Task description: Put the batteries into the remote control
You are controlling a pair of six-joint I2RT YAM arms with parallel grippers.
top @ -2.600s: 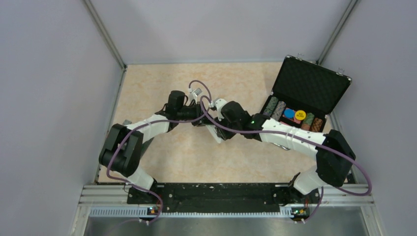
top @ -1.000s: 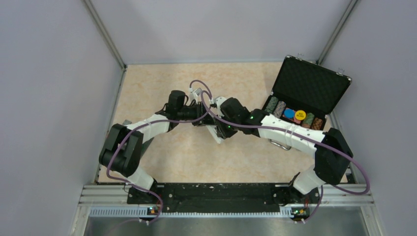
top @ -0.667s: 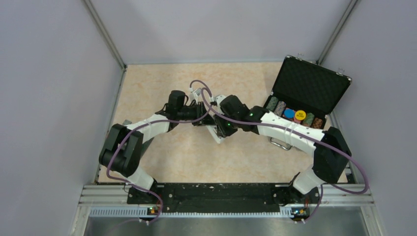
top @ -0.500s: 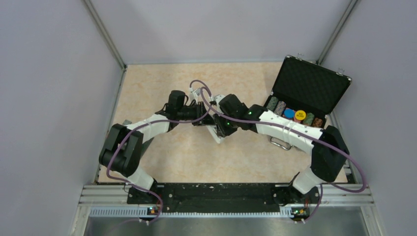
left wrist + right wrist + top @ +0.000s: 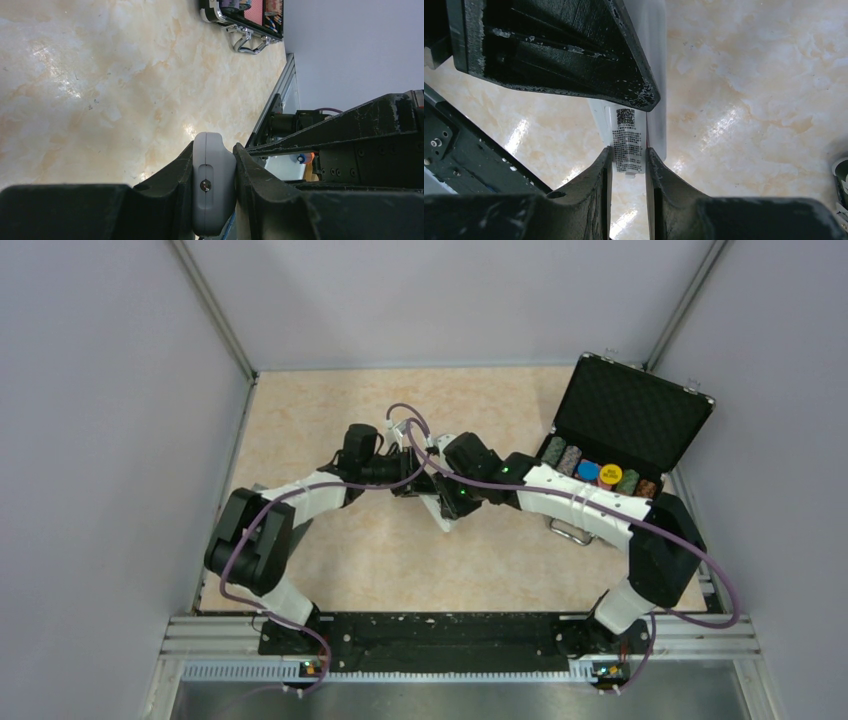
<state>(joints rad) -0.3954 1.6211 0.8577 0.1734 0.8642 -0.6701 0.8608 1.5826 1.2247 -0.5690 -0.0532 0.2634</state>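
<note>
We've got the remote control over the middle of the marbled tabletop, the left gripper clenched hard across its width, the right gripper pinching its labelled white panel from the opposite side, and the open chip case well off right.

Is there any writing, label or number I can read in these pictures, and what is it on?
White sticker on the slim white plastic remote control: square code and fine print, too small to read.
Round yellow chip in the open black case: dark lettering, too blurred to read.
No other writing shows.
</note>
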